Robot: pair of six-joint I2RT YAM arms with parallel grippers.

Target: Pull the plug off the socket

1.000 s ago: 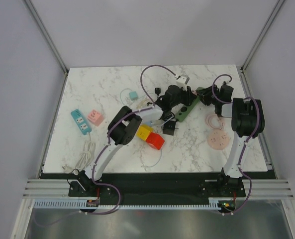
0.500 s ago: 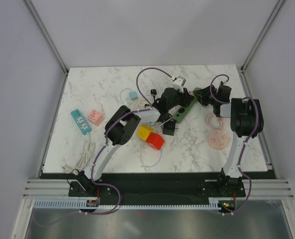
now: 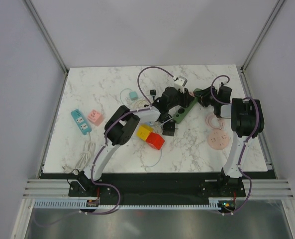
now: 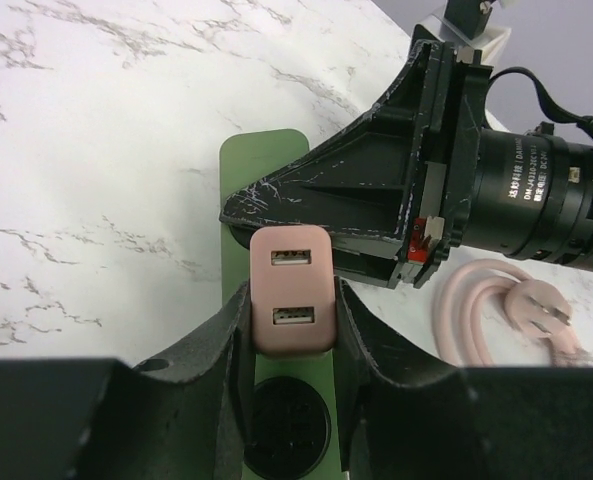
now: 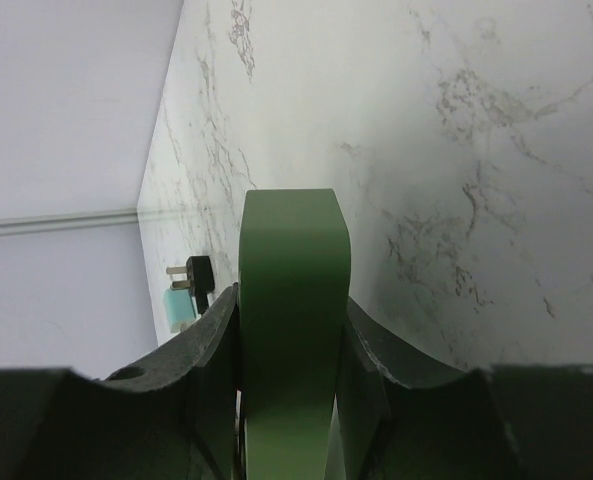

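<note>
The plug (image 4: 291, 262) – a pink block with two USB slots – sits pinched between the fingers of the left pincer (image 4: 292, 305), right over the face of the green strip (image 4: 261, 170). Whether its pins have cleared the socket cannot be told from here; the fingers hide the joint.

The right pincer (image 5: 291, 305) is pressed onto the strip's far end, gripping it through its thickness. The strip's long axis runs straight from one pincer to the other, and in the top view it lies slantwise at the back right of the table (image 3: 102, 84). The plug stands out from the strip's face, so the pull likely has to go square to that long axis – away from the face, not along it. The left arm has the plug; the right only anchors.

Counted: one plug in the grip, one green strip. Elsewhere on the table lie one blue strip (image 3: 80, 121), one pink cube (image 3: 95, 117), one yellow cube (image 3: 145, 131), one red cube (image 3: 156, 142), one small teal adapter (image 3: 133, 94), one black adapter (image 3: 169, 127), one round pink socket (image 3: 218, 140) and one pink cable coil (image 4: 486, 320).
</note>
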